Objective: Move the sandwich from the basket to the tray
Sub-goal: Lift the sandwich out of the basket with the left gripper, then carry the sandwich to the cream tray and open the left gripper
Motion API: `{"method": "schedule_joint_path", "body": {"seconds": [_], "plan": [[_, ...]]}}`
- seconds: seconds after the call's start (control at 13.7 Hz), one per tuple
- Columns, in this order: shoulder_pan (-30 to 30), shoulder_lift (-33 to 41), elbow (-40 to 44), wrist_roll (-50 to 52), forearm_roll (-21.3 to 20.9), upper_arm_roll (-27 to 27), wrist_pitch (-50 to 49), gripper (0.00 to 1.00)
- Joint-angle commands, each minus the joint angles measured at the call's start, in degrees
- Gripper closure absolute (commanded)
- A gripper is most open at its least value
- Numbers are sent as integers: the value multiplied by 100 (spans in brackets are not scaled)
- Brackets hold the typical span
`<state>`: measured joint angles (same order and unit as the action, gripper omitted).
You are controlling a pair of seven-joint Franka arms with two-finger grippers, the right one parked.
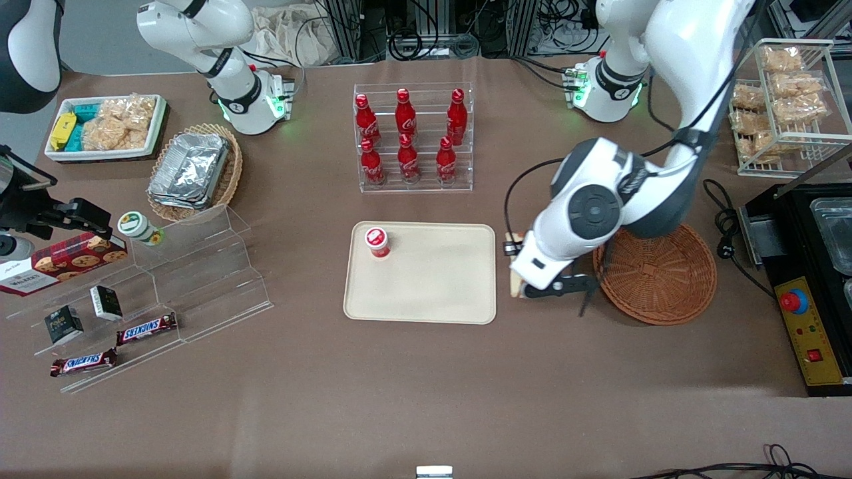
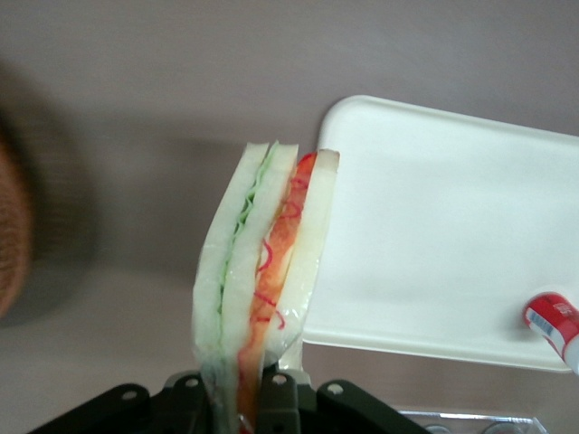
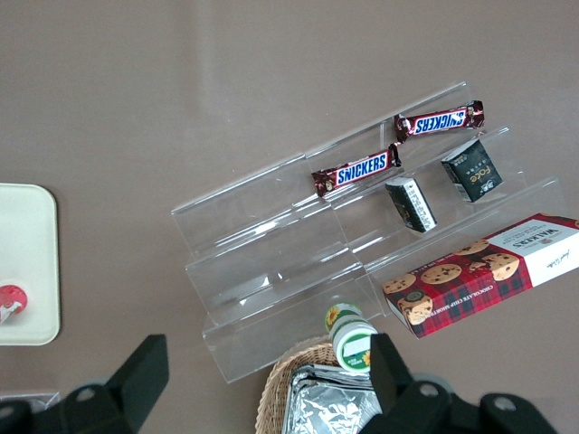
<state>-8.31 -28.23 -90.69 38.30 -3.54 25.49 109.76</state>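
Note:
The sandwich (image 2: 262, 271), white bread with red and green filling, is wrapped in clear film and held upright by my gripper (image 2: 242, 391), which is shut on its lower end. In the front view the sandwich (image 1: 514, 281) hangs well above the table between the round reddish-brown basket (image 1: 659, 279) and the beige tray (image 1: 426, 293), close to the tray's short edge. The gripper (image 1: 532, 287) sits under the arm's wrist, mostly hidden. The wrist view shows the tray's corner (image 2: 434, 226) beside the sandwich and the basket's rim (image 2: 14, 226) farther off.
A small red-capped bottle (image 1: 377, 241) stands on the tray, near its corner toward the parked arm. A clear rack of red cola bottles (image 1: 413, 136) stands farther from the front camera than the tray. A black appliance (image 1: 809, 279) lies toward the working arm's end.

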Motion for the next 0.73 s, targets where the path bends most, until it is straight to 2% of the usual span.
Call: {"method": "schedule_joint_path", "body": {"seconds": [0.0, 0.29, 0.66], "plan": [[-337, -655, 709, -139, -217, -27, -69, 100], [-671, -1332, 957, -131, -673, -27, 386, 100], [-821, -1808, 957, 150, -727, -62, 617, 100]]}}
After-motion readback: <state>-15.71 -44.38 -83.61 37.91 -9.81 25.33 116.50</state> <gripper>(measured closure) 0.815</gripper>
